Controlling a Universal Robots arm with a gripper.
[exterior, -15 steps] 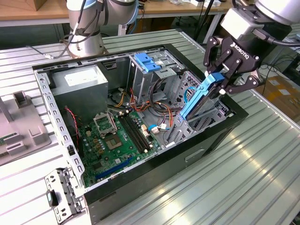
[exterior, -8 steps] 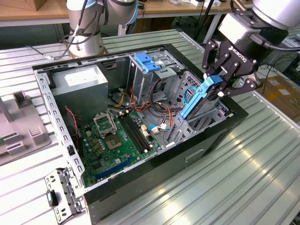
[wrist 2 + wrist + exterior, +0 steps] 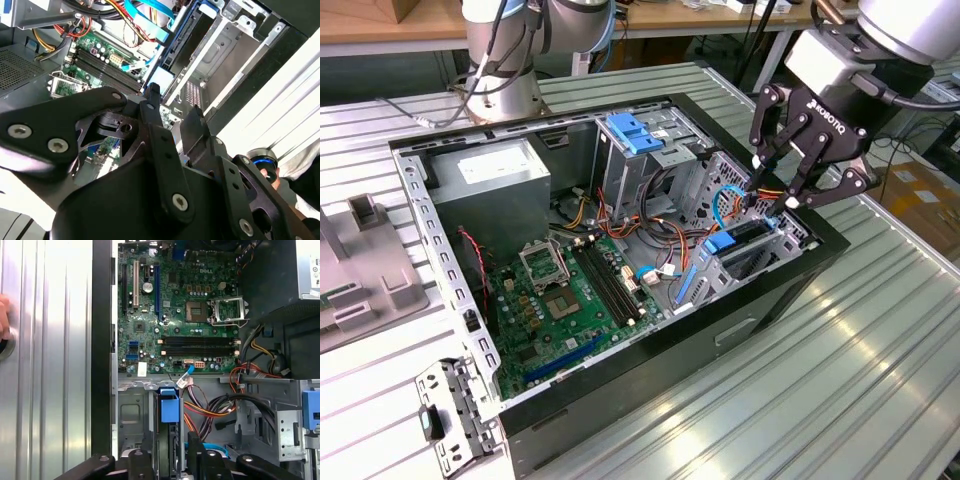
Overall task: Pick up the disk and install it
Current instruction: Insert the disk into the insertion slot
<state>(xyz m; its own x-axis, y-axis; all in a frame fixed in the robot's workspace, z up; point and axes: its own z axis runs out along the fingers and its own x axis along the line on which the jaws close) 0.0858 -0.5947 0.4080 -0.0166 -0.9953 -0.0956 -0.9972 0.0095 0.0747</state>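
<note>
The black, link-fingered hand [image 3: 773,197] hangs released, its fingers apart and gripping nothing, just above the grey metal drive cage [image 3: 131,412] in the open black computer case [image 3: 720,330]. Directly beneath the fingertips stands the one disk [image 3: 168,432], a flat metal hard drive edged by blue plastic rails. It sits on edge in the cage, its long axis running out from under the hand toward the single green motherboard [image 3: 185,315]. The one case rests on the ribbed metal counter [image 3: 860,380].
</note>
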